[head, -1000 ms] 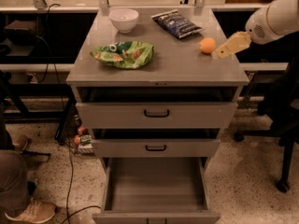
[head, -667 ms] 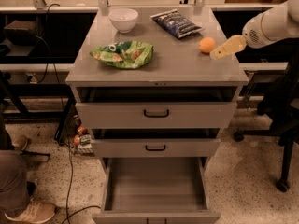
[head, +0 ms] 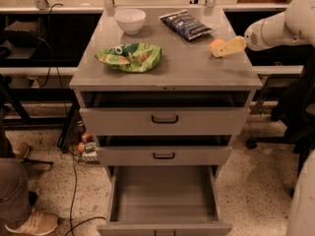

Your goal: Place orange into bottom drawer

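Since the earlier frames the gripper [head: 224, 48] has slid leftward across the cabinet top [head: 197, 73] and closed the gap to the orange [head: 215, 44]. A second ago its pale yellow tip lay near the fruit with bare grey surface showing between them. Now the tip reaches the orange's near right side and overlaps its lower edge, touching it or just beside it. The white arm [head: 280, 26] has followed, so more of its wrist now hangs over the right rim. The orange itself has not moved: it still sits on the cabinet top near the right edge, about midway front to back. Whether the gripper is parted or closed cannot be told from this view.

Nothing else has shifted. Just left of the gripper's tip and a little farther back lies a dark blue snack bag [head: 186, 24]. Its print is too small to read. Farther left and nearer the front lies a crumpled green chip bag [head: 129, 57] with pale markings, and no word on it is legible. A white bowl [head: 130, 19] stands well to the left at the back.

Well below the gripper and to its left, the bottom drawer [head: 165, 195] is pulled fully out, showing a plain grey interior. The top drawer [head: 165, 121] and middle drawer [head: 164, 156] above it stand slightly ajar, each with a black handle. Small reddish-orange cans [head: 83, 142] sit on the floor beside the cabinet's left side, labels unreadable.
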`<state>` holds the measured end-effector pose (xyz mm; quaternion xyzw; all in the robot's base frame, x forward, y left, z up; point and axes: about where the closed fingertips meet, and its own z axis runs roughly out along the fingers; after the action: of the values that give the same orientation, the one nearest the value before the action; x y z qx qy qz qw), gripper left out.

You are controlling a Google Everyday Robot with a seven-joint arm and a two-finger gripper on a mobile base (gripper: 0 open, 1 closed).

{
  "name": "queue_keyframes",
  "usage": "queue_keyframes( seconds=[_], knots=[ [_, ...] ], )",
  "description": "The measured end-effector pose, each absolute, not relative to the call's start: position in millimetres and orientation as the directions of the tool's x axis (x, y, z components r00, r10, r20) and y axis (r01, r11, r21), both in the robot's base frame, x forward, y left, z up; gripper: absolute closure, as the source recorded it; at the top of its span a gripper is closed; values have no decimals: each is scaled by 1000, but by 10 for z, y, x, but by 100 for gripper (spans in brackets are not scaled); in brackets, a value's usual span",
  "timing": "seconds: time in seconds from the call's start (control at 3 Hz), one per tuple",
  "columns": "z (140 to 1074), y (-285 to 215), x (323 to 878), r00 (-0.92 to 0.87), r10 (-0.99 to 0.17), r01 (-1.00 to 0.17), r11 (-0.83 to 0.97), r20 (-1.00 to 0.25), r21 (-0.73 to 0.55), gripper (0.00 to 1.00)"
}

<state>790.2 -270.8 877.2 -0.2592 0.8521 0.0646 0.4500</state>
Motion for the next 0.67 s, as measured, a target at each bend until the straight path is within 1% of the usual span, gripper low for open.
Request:
queue_keyframes(
  seconds=[0.67],
  knots=[
    [8664, -2492, 8138, -449, -351, -524, 848, -822, -76, 0]
  ],
)
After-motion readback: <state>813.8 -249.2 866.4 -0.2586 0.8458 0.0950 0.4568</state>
